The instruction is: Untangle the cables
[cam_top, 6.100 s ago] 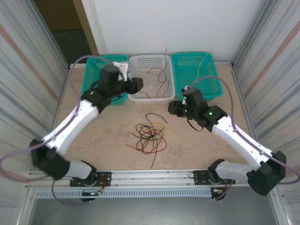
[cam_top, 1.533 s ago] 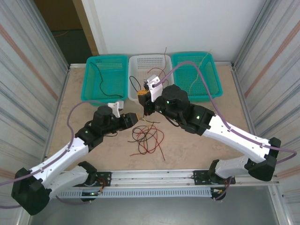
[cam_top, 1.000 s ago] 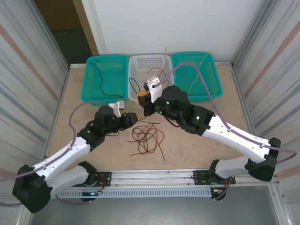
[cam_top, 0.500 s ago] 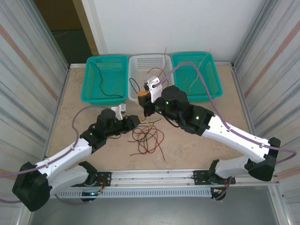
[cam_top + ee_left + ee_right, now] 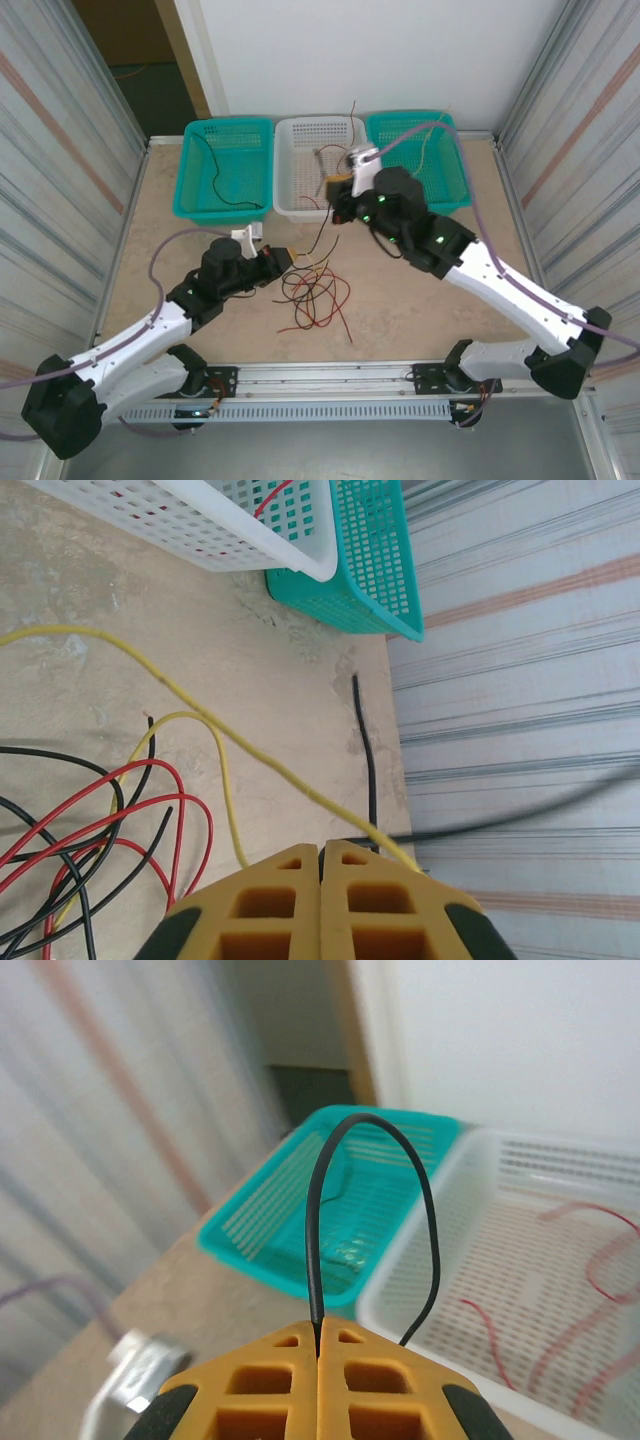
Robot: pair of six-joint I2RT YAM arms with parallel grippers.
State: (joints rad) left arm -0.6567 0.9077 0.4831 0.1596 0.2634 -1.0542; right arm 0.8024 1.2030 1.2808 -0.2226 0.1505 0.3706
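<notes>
- While three baskets line the worktop's far edge, one cable tangle sits central
- right gripper pinches one black cable
- left gripper's clamped shut

Three mesh baskets sit side by side along the far edge of a beige counter: a left teal basket, a white basket and a right teal basket. Ribbed metal walls flank both sides.

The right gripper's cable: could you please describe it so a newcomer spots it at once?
Find the white basket at the back. Just before it, the right gripper is shut on a thin black cable looping up from its jaws. Unlike the red, black and yellow tangle lying flat, it is held aloft.
</notes>
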